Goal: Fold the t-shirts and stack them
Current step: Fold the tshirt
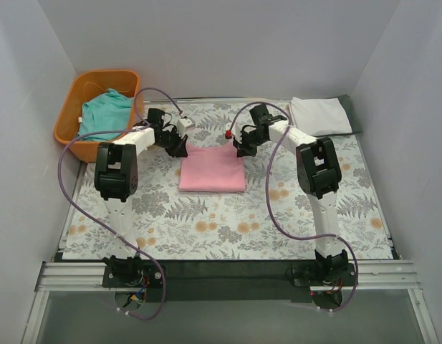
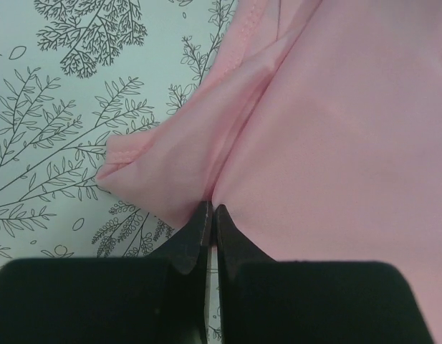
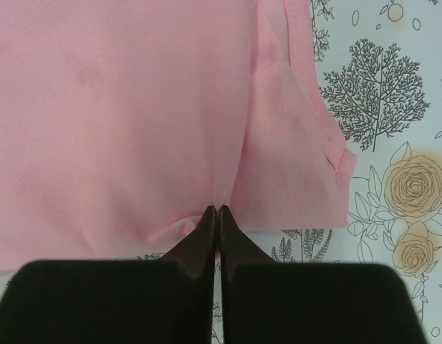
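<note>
Clearly both pincers are pressed together on cloth. The left gripper (image 2: 210,209) has its tips closed on a side fold of the pink shirt (image 2: 335,129), where a crease runs straight into them. The right gripper (image 3: 216,210) is likewise nipped on the shirt's edge, and the cloth puckers at its tips. Seen from above, the two grips sit at the shirt's far corners, one on each side. The shirt lies mid-table on the cloth (image 1: 206,222), already narrowed to a rough rectangle with its sleeves turned in.

Further out, a white shirt (image 1: 319,115) lies folded at the far right corner. A teal shirt (image 1: 106,111) sits bunched in the basket (image 1: 65,118) at the far left.

I judge this to be the pink shirt's crosswise fold, at its end, with the held edge being laid down. The next move calls for both grippers to open and let go of the held edge at the far side, so the layers underneath do not drag.
</note>
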